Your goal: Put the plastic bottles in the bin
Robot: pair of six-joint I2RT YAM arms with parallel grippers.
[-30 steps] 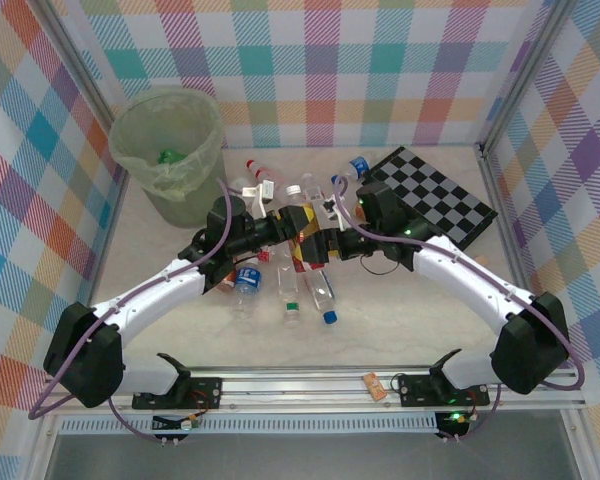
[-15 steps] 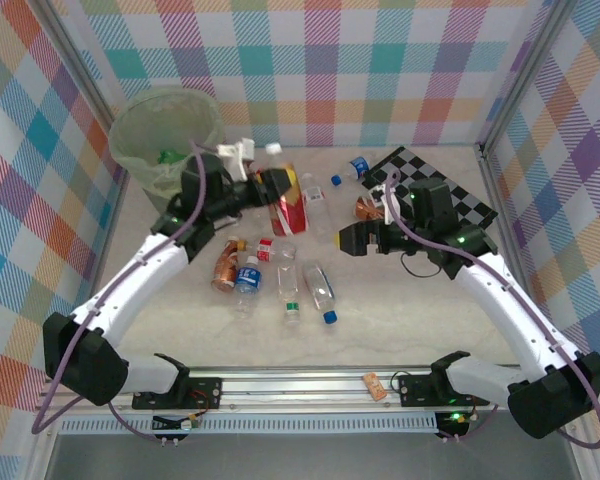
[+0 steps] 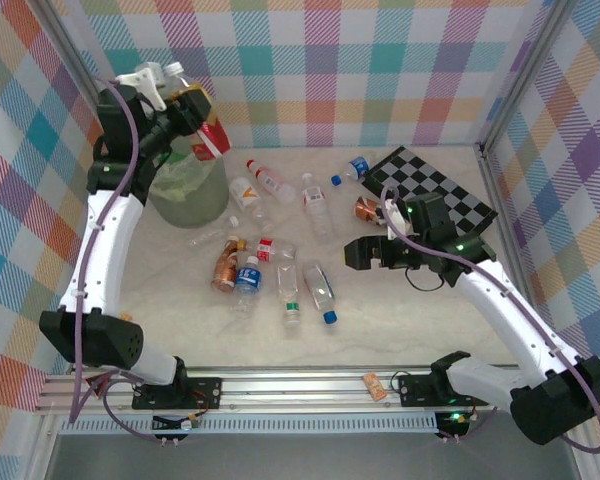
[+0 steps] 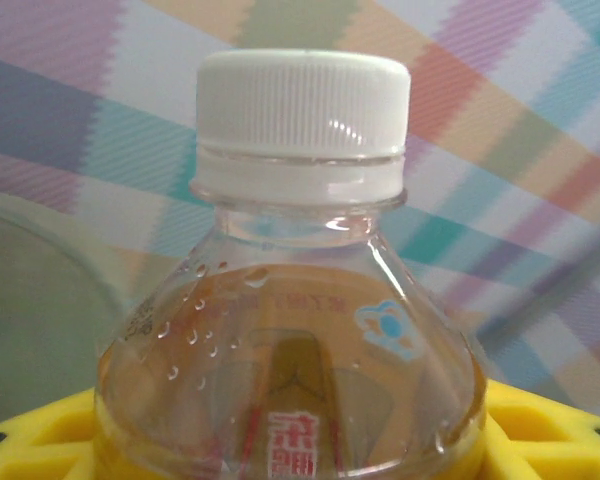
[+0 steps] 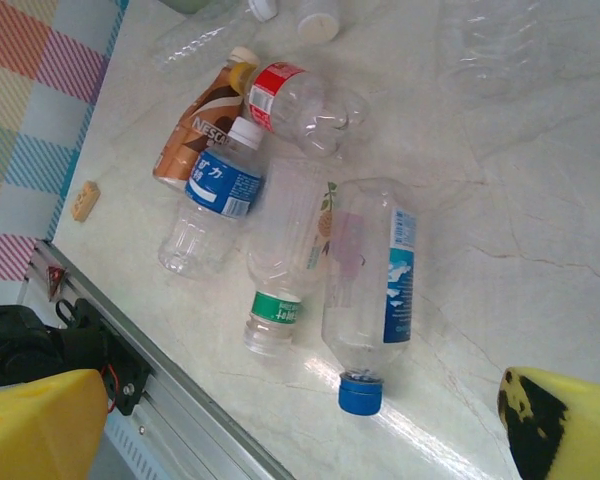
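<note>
Left pincer [image 3: 192, 100]: clamped on a clear bottle and raised high off the counter; in the wrist view its yellow fingers [image 4: 540, 425] sit on either side of the bottle's body.
Held bottle [image 3: 211, 137]: white ribbed cap, red label, droplets inside the shoulder; it tilts, with the cap toward the rear corner.
Below the left pincer: the bin [image 3: 195, 200], a pale-green translucent wastebasket with a thin liner. From above, the held bottle overlaps its mouth.
Right pincer [image 3: 358, 252]: jaws spread wide with nothing between them, well above the counter [image 3: 400, 320]; the yellow fingertips [image 5: 40, 425] stand at the two lower corners of its wrist view.
Just ahead of the right pincer: a clear blue-capped bottle [image 5: 370, 290] lies on its side, touching a green-labelled bottle [image 5: 280, 275] alongside it.
Further out from the right pincer: a blue-labelled bottle [image 5: 210, 205] with a white cap, then a brown Nescafé bottle [image 5: 195, 125] and a red-labelled bottle [image 5: 300, 100], all lying flat and close together.
Behind the right pincer: an amber bottle [image 3: 368, 210] lies near the wrist, at the edge of the checkerboard [image 3: 445, 195].
Between the two pincers, toward the back wall: more clear bottles lie scattered, among them a red-capped bottle [image 3: 265, 178] near the bin.
</note>
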